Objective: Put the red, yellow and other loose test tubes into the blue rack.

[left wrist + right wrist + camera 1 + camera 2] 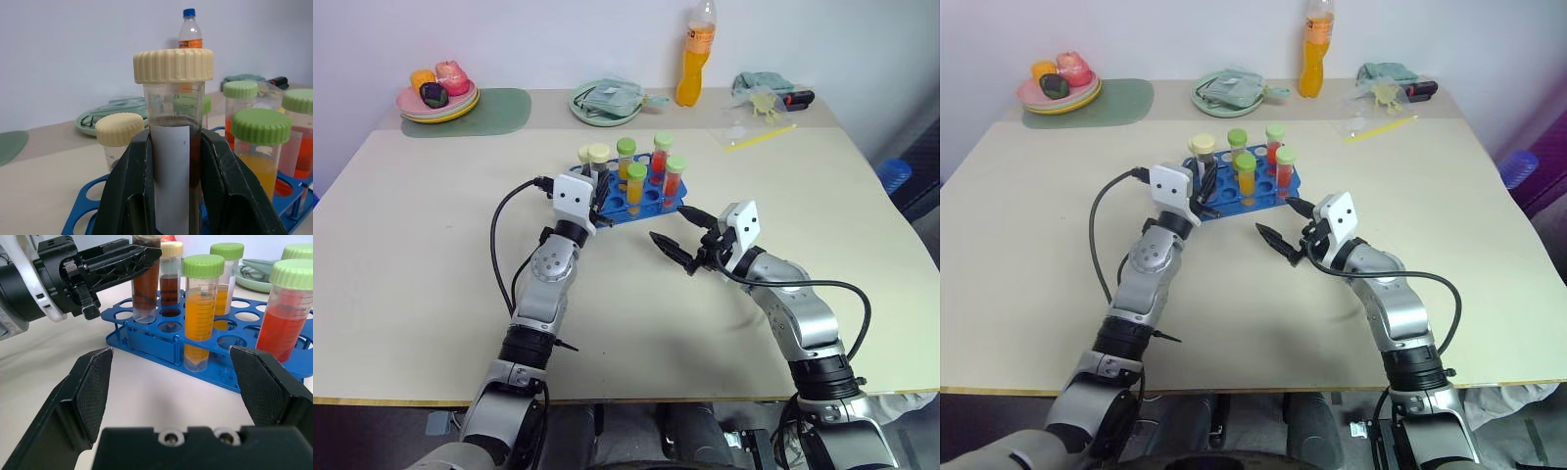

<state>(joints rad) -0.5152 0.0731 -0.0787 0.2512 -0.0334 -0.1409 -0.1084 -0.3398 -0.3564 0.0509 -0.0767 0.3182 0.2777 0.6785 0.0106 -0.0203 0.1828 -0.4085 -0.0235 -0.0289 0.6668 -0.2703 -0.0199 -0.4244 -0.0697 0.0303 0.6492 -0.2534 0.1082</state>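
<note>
The left fingers [146, 196] are clamped on the maroon tube [173, 147], pale cap above them, its lower end in a front-row hole of the blue rack [156, 340] on the counter [431, 245]. Beside those fingers a second pale-capped tube [119, 144] stands in the rack, and past them stand green-capped tubes, some yellow-orange [199, 308] and some red [285, 313]. The right fingers [93, 396] are spread wide and empty, just in front of the rack, pointing toward it.
</note>
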